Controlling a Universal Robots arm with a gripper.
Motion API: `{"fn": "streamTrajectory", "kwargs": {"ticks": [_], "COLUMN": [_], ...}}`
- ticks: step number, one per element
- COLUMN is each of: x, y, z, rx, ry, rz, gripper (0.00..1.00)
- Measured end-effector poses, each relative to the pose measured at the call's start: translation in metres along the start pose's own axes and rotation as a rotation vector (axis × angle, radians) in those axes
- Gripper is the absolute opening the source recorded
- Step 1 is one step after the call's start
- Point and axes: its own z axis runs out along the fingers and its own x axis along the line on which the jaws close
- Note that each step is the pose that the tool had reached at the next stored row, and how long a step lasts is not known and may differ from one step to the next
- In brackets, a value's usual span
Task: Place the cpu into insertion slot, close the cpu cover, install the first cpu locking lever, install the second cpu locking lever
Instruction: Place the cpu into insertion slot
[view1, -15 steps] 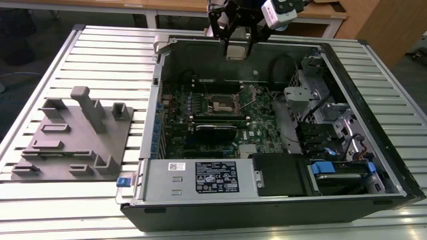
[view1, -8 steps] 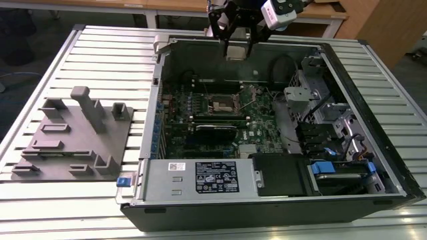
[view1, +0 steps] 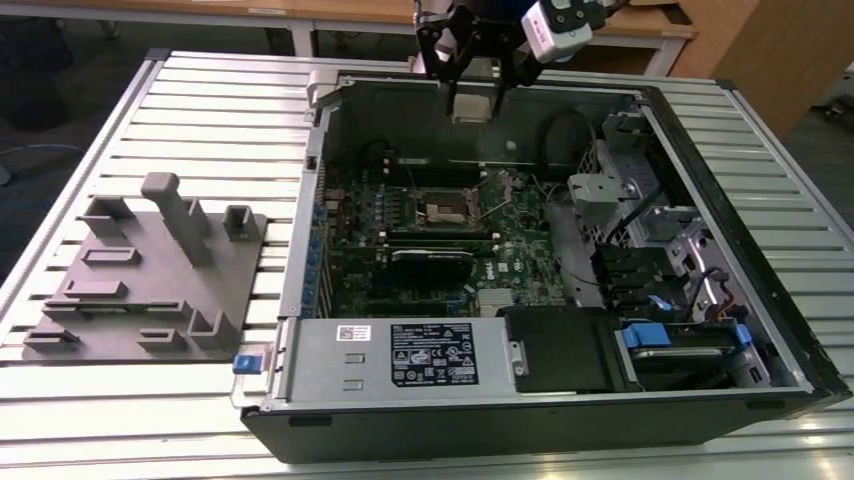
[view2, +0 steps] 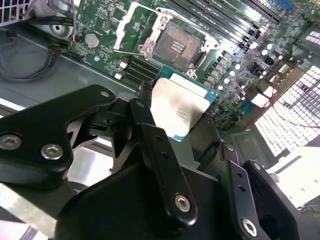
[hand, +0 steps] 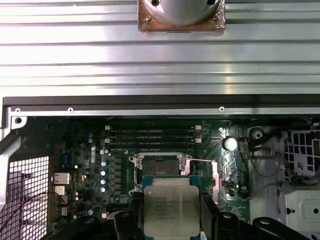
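Second wrist view: my gripper (view2: 179, 120) clamps the cpu (view2: 181, 106) by its edges, over the edge of the motherboard (view2: 102, 22), well apart from the open insertion slot (view2: 177, 45). A tilted descent could, I judge, bend its contacts.

A ribbed metal table (view1: 200, 110) stands before light wooden desks (view1: 174, 8), on a dark grey floor (view1: 20, 220)

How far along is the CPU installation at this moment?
Done: only the pickup. In hand: the gripper is shut on the cpu, held above the motherboard. The insertion slot is empty and the cpu cover stands open. Left: seating the cpu, closing the cpu cover, and both lever steps.
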Motion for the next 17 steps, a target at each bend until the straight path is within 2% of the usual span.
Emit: {"fn": "streamTrajectory", "kwargs": {"ticks": [15,17], "x": [0.0,-0.0001], "y": [-0.0002,-0.0007], "z": [0.0021,0.0076], "rx": [-0.0002,-0.0002], "ry": [0.0,0.0], "rz": [0.0,0.0], "gripper": [0.54,0.54]}}
